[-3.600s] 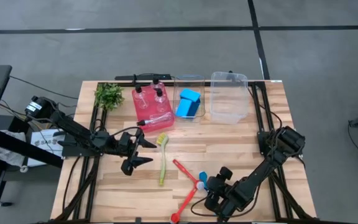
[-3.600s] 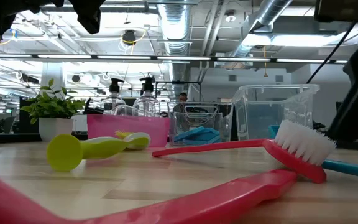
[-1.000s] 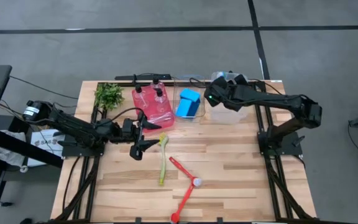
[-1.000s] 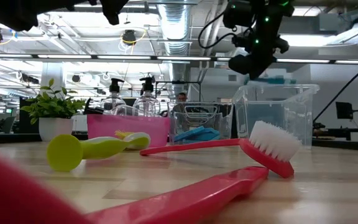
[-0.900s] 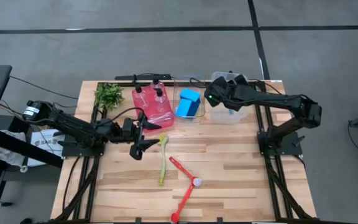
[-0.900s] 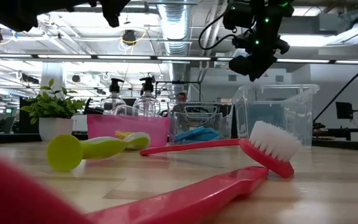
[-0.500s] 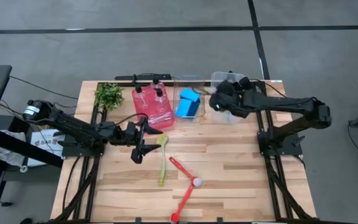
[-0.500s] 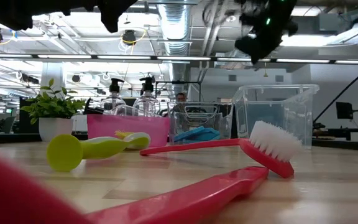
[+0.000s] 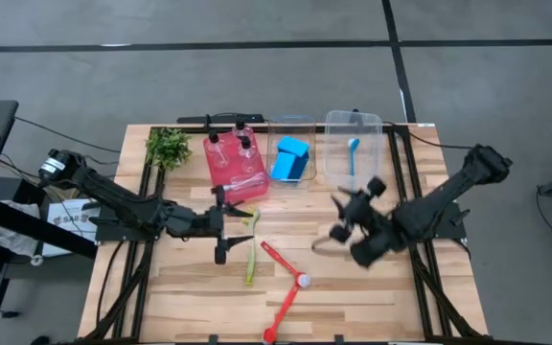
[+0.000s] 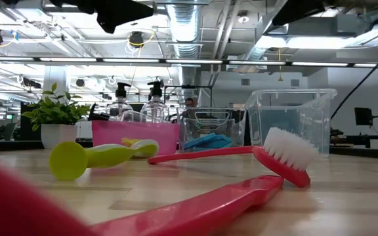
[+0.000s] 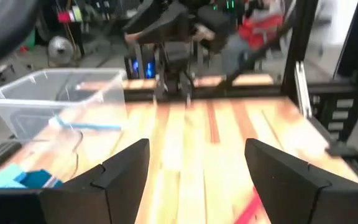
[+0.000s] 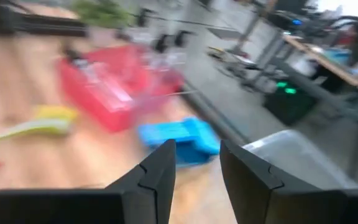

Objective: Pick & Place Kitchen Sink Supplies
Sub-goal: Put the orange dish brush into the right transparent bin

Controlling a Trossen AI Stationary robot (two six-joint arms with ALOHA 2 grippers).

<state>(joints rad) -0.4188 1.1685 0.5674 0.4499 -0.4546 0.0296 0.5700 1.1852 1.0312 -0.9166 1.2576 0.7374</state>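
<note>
The yellow-green brush [image 9: 251, 251], mid-surface, lies just to the right of the left claw [image 9: 220, 227] (gaping, empty); the right claw [image 12: 194, 163], slightly parted, holds nothing.

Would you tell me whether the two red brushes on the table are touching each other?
Cannot tell. In the high view the shorter red brush ends with its head right at the longer red brush, but no contact or gap shows plainly; the low view does not settle it.

I see open counter [image 9: 391, 287] at front right. Centre front is blocked by two red brushes [image 9: 283, 287] and a green brush [image 9: 250, 244]; the bins [image 9: 353, 153] line the back edge.
</note>
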